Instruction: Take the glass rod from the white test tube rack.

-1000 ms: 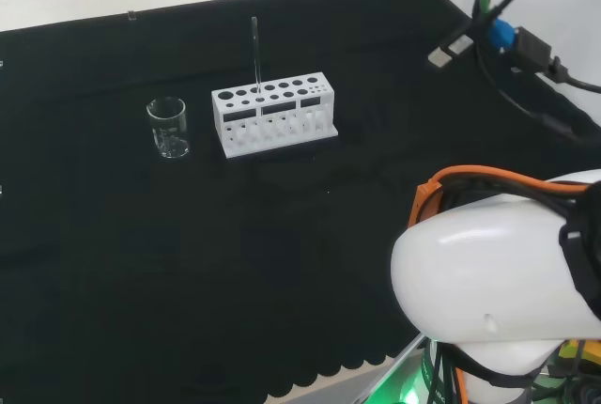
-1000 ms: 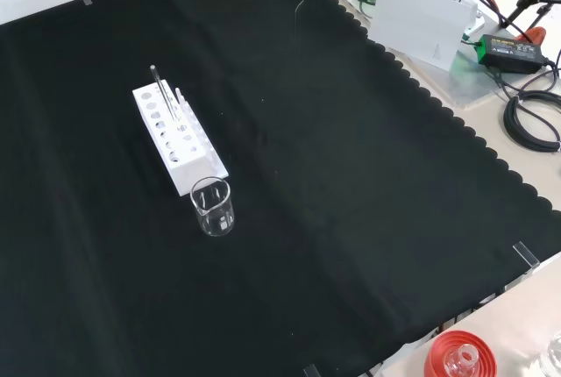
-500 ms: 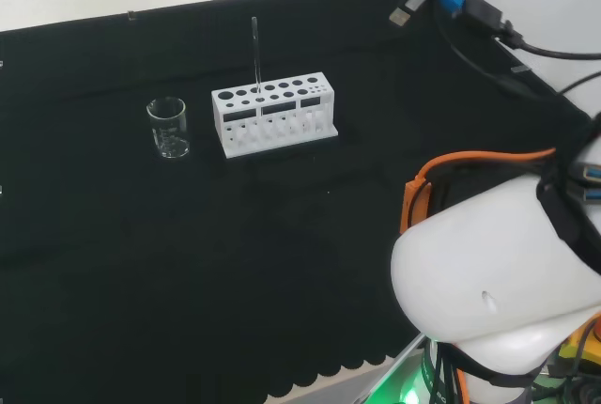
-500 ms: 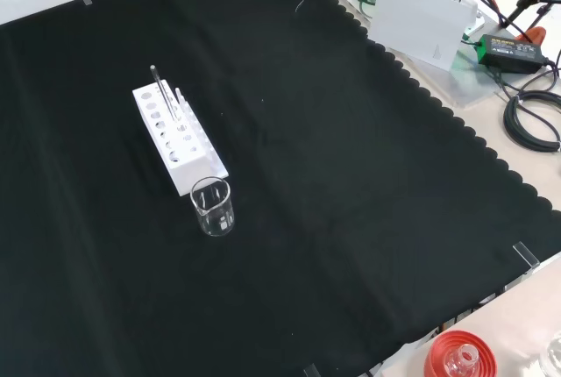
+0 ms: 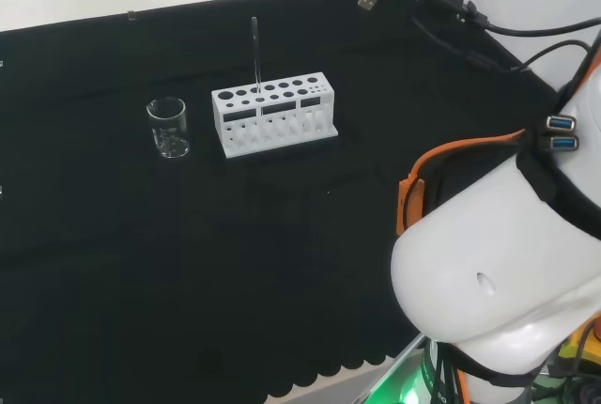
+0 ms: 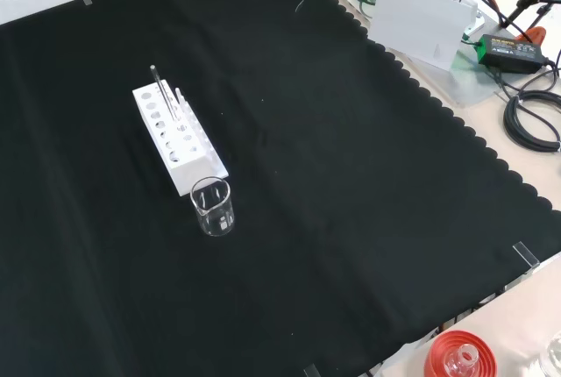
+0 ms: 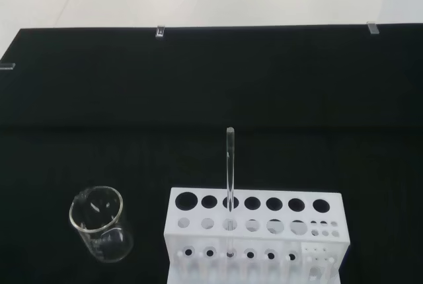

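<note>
Where upright, glass rod [image 7: 230,165] in rack [image 7: 254,231].

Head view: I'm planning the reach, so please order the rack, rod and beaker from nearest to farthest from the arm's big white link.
Measured from the link at the view's right:
1. Rack: mid-cloth, its right end closest.
2. Rod: upright in a hole left of the rack's middle.
3. Beaker: left of the rack, standing apart.

Glossy white rounded arm link [image 5: 488,272], orange cable [image 5: 413,199], black cables [image 5: 488,23]
</note>
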### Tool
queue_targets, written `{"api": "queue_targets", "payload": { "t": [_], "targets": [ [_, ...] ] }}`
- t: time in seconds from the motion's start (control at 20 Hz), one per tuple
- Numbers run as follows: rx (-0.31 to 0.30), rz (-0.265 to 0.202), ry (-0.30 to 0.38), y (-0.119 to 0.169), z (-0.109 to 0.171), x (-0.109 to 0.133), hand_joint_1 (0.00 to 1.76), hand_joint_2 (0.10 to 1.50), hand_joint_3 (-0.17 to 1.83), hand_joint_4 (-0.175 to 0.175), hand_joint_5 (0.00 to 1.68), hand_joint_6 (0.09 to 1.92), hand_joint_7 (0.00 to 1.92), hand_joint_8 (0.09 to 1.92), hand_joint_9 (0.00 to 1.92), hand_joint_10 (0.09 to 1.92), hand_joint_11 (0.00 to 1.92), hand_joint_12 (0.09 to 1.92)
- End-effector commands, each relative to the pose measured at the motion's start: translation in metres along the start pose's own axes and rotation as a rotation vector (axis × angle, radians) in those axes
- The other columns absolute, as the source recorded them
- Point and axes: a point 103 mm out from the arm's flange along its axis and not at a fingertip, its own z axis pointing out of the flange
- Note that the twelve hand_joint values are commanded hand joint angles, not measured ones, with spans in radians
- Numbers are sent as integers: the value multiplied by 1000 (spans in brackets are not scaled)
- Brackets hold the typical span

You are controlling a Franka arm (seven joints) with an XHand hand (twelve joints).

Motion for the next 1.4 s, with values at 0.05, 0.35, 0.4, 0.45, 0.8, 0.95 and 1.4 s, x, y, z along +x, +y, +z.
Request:
{"api": "queue_targets", "payload": {
  "t": [0.05,0.35,0.4,0.45,0.8,0.95,1.4],
  "targets": [
    [12,-17,-6,27,14,2,686,865,486,-63,381,116,221,830,386,871,362,1389],
    [36,-19,5,35,22,-6,689,865,486,-64,403,138,237,834,401,870,378,1389],
    [44,-22,3,43,25,-1,690,865,487,-64,405,142,240,834,404,869,382,1388],
    [30,-37,1,44,34,3,691,865,487,-64,406,145,244,834,408,869,386,1387],
    [72,-31,-7,77,63,1,693,863,492,-65,284,466,266,830,442,846,406,1375],
    [85,-25,-2,85,76,3,694,861,496,-66,258,535,271,834,449,847,410,1375],
    [157,19,-73,108,113,4,694,860,499,-68,262,582,293,842,468,851,420,1376]
  ]
}}
